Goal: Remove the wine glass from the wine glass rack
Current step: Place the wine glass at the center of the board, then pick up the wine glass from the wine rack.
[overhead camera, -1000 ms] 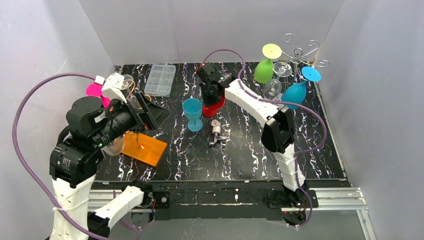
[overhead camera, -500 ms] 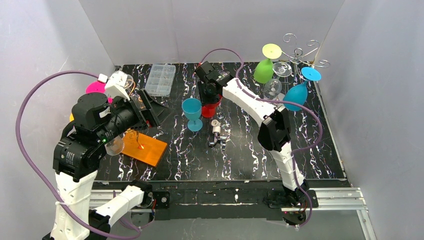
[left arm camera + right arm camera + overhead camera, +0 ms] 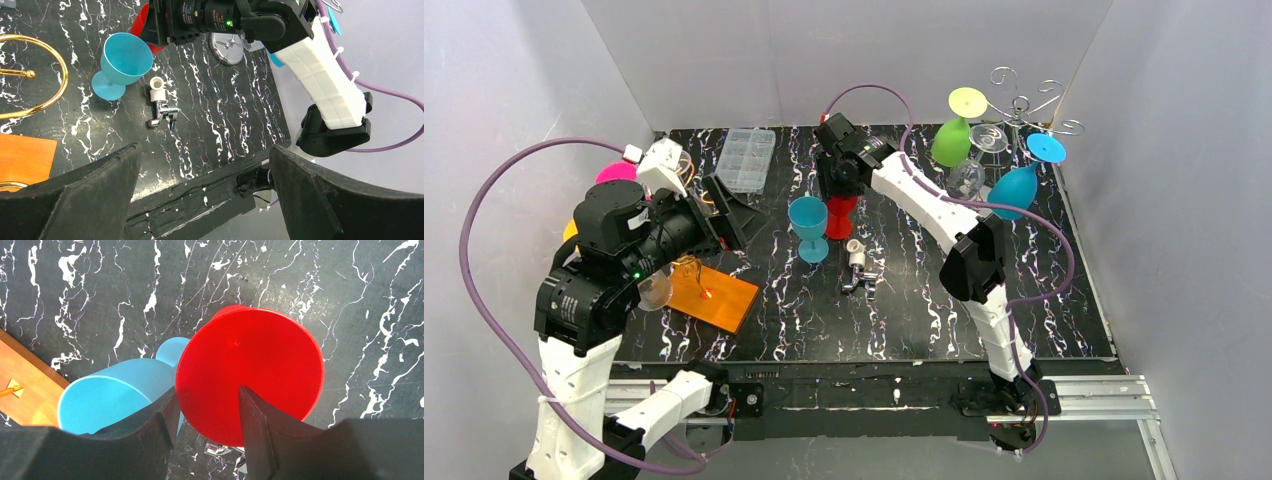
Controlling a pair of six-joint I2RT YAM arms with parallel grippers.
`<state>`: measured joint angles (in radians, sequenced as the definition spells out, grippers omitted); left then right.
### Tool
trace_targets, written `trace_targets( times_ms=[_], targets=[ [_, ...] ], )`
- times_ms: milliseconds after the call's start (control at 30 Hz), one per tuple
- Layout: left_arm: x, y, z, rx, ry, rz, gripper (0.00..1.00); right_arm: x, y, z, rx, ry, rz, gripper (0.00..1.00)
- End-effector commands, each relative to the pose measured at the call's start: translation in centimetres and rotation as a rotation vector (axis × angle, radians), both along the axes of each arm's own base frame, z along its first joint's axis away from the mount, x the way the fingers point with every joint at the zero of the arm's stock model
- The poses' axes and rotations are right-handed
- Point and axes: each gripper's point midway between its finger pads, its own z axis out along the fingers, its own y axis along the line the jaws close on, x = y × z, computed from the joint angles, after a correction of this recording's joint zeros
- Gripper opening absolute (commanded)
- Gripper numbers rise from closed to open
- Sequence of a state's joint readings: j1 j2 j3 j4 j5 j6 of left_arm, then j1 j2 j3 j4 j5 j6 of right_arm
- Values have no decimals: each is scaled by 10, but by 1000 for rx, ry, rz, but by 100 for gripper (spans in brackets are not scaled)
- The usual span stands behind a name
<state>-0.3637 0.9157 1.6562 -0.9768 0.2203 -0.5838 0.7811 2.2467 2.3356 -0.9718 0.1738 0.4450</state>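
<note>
Red wine glass (image 3: 250, 370): off the rack and standing on the desk (image 3: 924, 290) mid-field. Its open bowl looks to be uppermost, with the flat round foot under it.
Neighbour: the red glass stands just beside a teal glass (image 3: 808, 225); in the right wrist view their rims look to touch or nearly so.
Right hand (image 3: 207, 395): directly above the red bowl, fingers parted with nothing between them, so it is not gripping the glass.
Rack (image 3: 1024, 108): at the far right corner, well apart from the red glass. It carries a green glass (image 3: 951, 140), a blue glass (image 3: 1014, 185) and what look like clear ones.
Left hand (image 3: 205, 155): spread wide and holding nothing, over the left side of the desk and pointed toward the middle.
Other items: a small tap-like fitting (image 3: 856, 265) lies near the teal glass, and an orange board (image 3: 714, 295) lies to the left.
Progress: by my reading, lifting off and setting down are done for this glass. What remains is for the right arm to draw clear without knocking it.
Change from a second ago: the right hand was lower, closed on the red glass, which leaned. The hand has since let go and risen, and the glass stands alone. The left arm has shifted slightly.
</note>
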Motion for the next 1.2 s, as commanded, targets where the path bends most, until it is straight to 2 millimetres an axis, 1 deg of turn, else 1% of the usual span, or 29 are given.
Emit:
trace_targets(
  times_ms=[0, 267, 633, 800, 900, 933, 1000, 1067, 1100, 1167],
  targets=[
    [0, 3, 5, 10, -16, 8, 98, 2, -3, 49, 61, -89, -14, 55],
    [1, 6, 5, 13, -17, 29, 98, -2, 0, 78, 124, -124, -2, 59],
    [2, 10, 8, 9, -20, 64, 98, -7, 0, 103, 177, -154, 9, 63],
    [9, 18, 16, 30, -38, 114, 98, -12, -2, 125, 221, -182, 12, 68],
    [16, 34, 31, 72, -78, 194, 98, -17, -7, 141, 247, -206, 12, 74],
    [23, 40, 32, 104, -80, 230, 98, -18, -8, 146, 257, -216, 12, 76],
    [32, 60, 38, 175, -92, 328, 98, -22, -11, 155, 273, -230, 18, 82],
    [41, 80, 40, 265, -93, 418, 98, -27, -15, 162, 286, -239, 26, 87],
    [46, 92, 41, 318, -92, 478, 98, -31, -17, 167, 295, -245, 29, 89],
    [56, 109, 41, 409, -81, 555, 98, -35, -19, 170, 302, -246, 37, 92]
  ],
)
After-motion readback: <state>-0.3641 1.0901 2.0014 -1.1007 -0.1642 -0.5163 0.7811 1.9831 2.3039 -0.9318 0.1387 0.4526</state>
